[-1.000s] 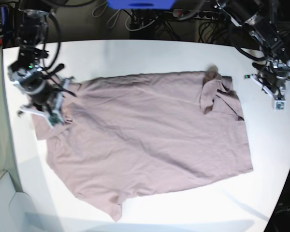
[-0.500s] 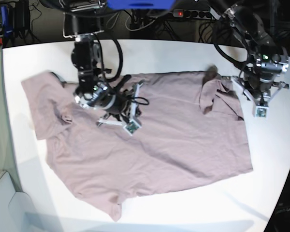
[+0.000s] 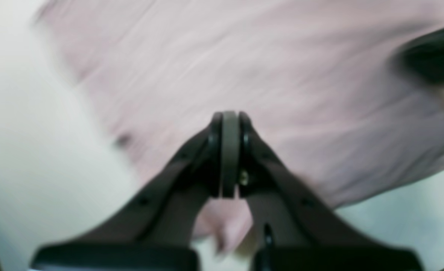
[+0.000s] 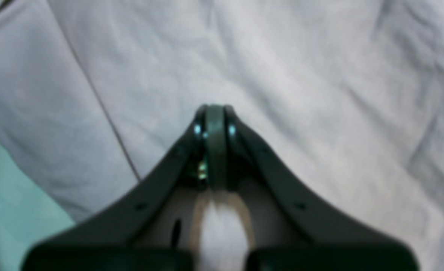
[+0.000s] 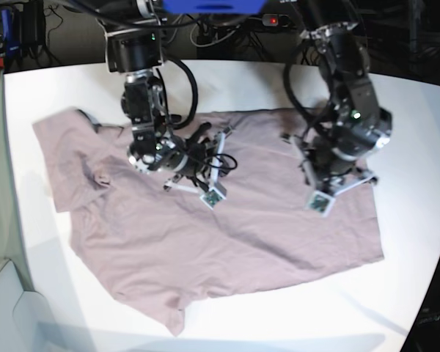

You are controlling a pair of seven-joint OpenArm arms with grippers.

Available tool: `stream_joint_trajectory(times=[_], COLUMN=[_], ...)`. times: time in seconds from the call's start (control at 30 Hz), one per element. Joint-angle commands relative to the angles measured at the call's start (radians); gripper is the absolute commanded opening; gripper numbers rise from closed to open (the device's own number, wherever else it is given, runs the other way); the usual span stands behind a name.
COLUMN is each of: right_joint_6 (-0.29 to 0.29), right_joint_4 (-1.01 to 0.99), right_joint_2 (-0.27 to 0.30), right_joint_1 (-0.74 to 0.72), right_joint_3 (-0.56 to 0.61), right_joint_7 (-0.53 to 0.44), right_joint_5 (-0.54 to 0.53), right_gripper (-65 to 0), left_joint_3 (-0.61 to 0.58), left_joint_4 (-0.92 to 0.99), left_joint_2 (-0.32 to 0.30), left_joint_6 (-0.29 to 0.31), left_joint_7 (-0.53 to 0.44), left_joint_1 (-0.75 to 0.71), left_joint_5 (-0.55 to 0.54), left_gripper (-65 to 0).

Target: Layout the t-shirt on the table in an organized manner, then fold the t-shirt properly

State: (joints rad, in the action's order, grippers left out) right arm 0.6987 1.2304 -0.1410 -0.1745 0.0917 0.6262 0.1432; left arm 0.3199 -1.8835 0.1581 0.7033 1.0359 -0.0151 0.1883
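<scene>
A: Base view first — where was the t-shirt (image 5: 227, 235) found?

B: It was seen spread across the white table (image 5: 425, 125), mostly flat but creased, with a sleeve bunched at its near edge. Both arms were held over it: the right gripper (image 5: 205, 187) above the middle of the cloth, the left gripper (image 5: 324, 192) above the side toward the arm's base.

A: And in the left wrist view?

B: The fingers (image 3: 229, 150) were seen pressed together with nothing pinched between them. Blurred mauve-pink fabric was spread ahead of the fingertips and to their right; bare table lay to their left and behind them. A small fold of cloth was visible just behind the fingers.

A: The right wrist view?

B: There too the fingers (image 4: 214, 146) were shut flat on each other, with no cloth caught. Soft, matte, wrinkled fabric lay ahead of and beside them, with a seam line running off to the left of the tips.

A: How was the shirt judged to handle?

B: It was judged light, limp and easily dragged or rumpled. A hold at a hem corner or a sleeve edge was thought best, pinched thinly so that only one layer is lifted.
</scene>
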Motion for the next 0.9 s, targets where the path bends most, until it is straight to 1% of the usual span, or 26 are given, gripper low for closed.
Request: stream_joint_trajectory(times=[0.0,0.07,0.13,0.23,0.33,0.43,0.53,0.63,0.7,0.87], right_joint_6=[-0.001,-0.001,-0.001,-0.001,-0.001,-0.001,-0.001,-0.001,-0.001,-0.001], right_joint_4=[-0.002,-0.002,-0.004,-0.007,-0.008,-0.008,-0.008,-0.01,-0.021,-0.053], right_joint_2=[0.002,0.019,0.022,0.044,0.051,0.077,0.088,0.102,0.102,0.105], right_joint_1=[-0.01,-0.007,-0.007,-0.009,-0.01,-0.012,-0.013,-0.033,-0.046,-0.082], right_joint_3=[0.0,-0.002,-0.002,-0.002,-0.002,-0.004,-0.005,-0.046,-0.085,-0.149], right_joint_7=[0.019,0.019,0.019,0.019,0.019,0.017,0.017,0.017,0.017,0.017], right_joint_5=[0.011,0.011,0.011,0.011,0.011,0.011,0.011,0.011,0.011,0.011], right_gripper=[-65.0,-65.0,-65.0,-65.0,-65.0,-65.0,-65.0,-65.0,-65.0,-65.0], left_joint_3=[-0.021,-0.057,-0.083,-0.087,-0.08,-0.08,-0.08,-0.08,-0.078,-0.061], left_joint_4=[0.011,0.063,0.109,0.198,0.284,0.333,0.345,0.333,0.307,0.247], left_joint_2=[-0.001,-0.001,-0.001,-0.001,-0.001,-0.001,-0.001,-0.004,-0.033,-0.084], left_joint_6=[-0.005,-0.005,-0.005,-0.005,-0.005,-0.005,-0.005,-0.005,-0.005,-0.005], left_joint_7=[-0.009,-0.029,-0.085,-0.144,-0.182,-0.217,-0.205,-0.187,-0.187,-0.187], left_joint_1=[0.019,0.028,0.027,0.027,0.028,0.025,0.01,-0.053,-0.102,-0.224], left_joint_5=[-0.01,-0.011,-0.011,-0.011,-0.011,-0.002,-0.01,-0.006,-0.008,-0.01], left_gripper=[-64.9,-64.9,-64.9,-64.9,-64.9,-64.9,-64.9,-64.9,-64.9,-64.9])
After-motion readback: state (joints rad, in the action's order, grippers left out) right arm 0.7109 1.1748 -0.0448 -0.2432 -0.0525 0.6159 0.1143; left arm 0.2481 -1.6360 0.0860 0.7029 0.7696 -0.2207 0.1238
